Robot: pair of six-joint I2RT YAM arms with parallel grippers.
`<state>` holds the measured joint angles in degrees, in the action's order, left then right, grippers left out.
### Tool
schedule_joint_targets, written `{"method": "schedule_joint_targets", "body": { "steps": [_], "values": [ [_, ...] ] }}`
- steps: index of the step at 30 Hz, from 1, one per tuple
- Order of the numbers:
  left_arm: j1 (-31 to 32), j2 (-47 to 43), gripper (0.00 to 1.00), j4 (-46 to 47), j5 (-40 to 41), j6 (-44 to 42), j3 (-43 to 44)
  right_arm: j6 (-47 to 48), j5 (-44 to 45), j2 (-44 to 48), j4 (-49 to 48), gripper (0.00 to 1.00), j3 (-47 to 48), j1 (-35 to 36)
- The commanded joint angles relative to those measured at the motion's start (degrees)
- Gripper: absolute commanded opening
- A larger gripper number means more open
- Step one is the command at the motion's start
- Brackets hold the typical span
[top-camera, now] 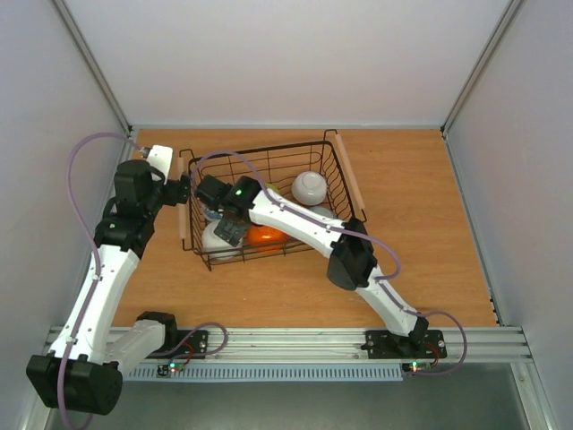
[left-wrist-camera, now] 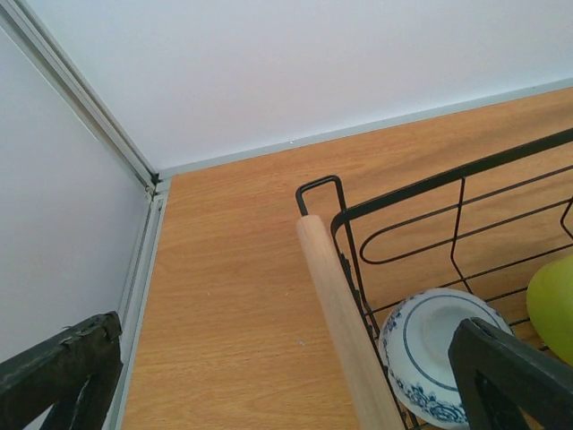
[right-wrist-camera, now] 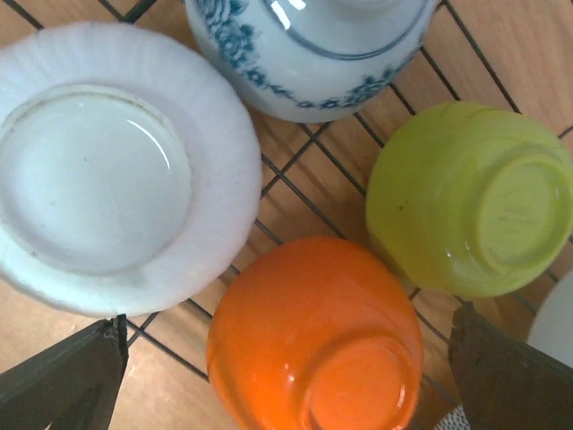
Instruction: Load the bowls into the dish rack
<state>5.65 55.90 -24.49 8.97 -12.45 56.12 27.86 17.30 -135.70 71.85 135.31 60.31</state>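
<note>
Top view: the rectangular black wire dish rack [top-camera: 333,175] with two light wooden bar handles sits at centre frame on the wooden table [top-camera: 421,224]. The right gripper [top-camera: 231,231] is inside the rack, in its lower left part. The left gripper [top-camera: 183,190] is outside the rack, at the left wooden handle [top-camera: 183,219]; whether they touch I cannot tell. A pale round bowl [top-camera: 309,186] lies upside down in the rack's upper right part.

Right wrist view: jaws spread wide, gripping nothing, with the dark fingers [right-wrist-camera: 63,385] in the lower corners. Four bowls rest upside down on the rack wires. A ribbed white bowl [right-wrist-camera: 98,170] is upper left and a white bowl with blue flower pattern [right-wrist-camera: 313,54] is top centre. A yellow-green bowl [right-wrist-camera: 470,197] is at the right. A glossy orange bowl [right-wrist-camera: 313,331] is bottom centre, between the fingers and just beside the white and yellow-green ones.

Left wrist view: jaws wide open and empty, the handle running up between the fingers.
</note>
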Motion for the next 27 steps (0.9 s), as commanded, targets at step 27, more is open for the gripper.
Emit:
{"method": "schedule_joint_targets", "body": {
  "steps": [27],
  "values": [
    [-24.5,-5.0,0.99,-7.1,-32.5,1.1,-5.5,-27.4,9.1,82.6,-20.0,0.99,-71.0,-20.8]
  ]
}}
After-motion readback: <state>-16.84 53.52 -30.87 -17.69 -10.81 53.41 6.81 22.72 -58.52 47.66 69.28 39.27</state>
